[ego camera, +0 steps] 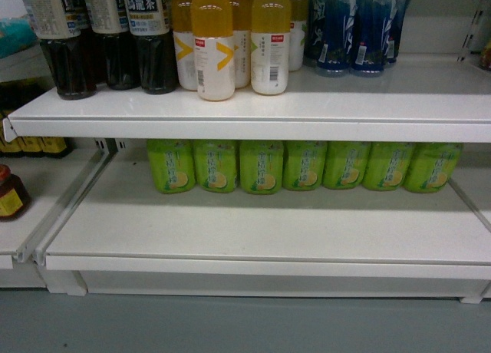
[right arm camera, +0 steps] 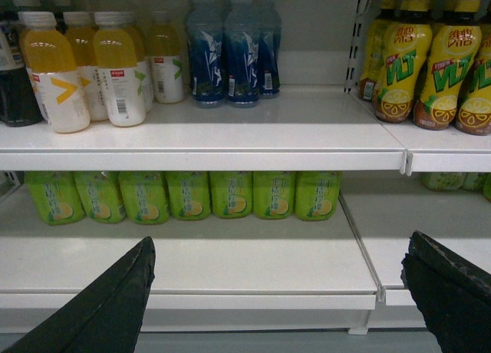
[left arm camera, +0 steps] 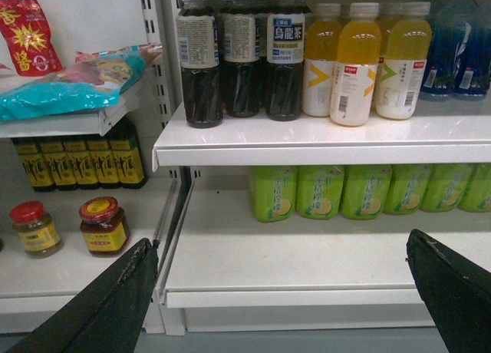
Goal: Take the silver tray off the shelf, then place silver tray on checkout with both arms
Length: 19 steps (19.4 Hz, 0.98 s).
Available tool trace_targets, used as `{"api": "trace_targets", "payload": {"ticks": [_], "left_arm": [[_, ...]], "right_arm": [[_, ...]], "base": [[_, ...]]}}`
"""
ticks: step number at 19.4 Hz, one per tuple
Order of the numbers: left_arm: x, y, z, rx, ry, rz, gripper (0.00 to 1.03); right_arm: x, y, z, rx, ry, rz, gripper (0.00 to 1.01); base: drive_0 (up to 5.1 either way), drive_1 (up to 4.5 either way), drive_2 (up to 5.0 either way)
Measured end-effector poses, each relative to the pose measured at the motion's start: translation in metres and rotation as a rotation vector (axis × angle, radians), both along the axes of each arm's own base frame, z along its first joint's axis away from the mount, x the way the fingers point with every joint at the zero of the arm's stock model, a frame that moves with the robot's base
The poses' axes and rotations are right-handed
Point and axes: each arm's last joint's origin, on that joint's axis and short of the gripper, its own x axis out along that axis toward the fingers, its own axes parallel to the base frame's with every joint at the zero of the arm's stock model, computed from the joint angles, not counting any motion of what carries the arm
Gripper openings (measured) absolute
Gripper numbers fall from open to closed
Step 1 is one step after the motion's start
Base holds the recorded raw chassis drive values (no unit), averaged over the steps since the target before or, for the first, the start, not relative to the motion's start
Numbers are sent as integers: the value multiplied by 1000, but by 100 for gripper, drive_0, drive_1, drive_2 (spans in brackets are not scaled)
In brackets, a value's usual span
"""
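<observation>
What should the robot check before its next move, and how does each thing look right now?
1. Tray in sight: not ok, no view shows it.
2. Left claw open and empty: ok.
3. Right claw open and empty: ok.
4. Claws clear of the green bottles: ok, the bottles stand at the back of the lower shelf.
5. Checkout in sight: not ok, no view shows it.
6. Where the tray sits: cannot tell.
</observation>
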Motion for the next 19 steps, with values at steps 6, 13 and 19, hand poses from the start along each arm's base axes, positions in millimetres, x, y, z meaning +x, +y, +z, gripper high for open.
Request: {"api": "trace_targets", "payload": {"ticks": [6, 13, 19], "left_arm": [[0, 0, 0, 0, 0, 0, 98], [0, 0, 0, 0, 0, 0, 98], [0, 0, 0, 0, 0, 0, 98]], "right_arm": [[0, 0, 0, 0, 0, 0, 98], [0, 0, 0, 0, 0, 0, 98], [0, 0, 0, 0, 0, 0, 98]], "base": [[0, 0, 0], [0, 0, 0], [0, 0, 0]]}}
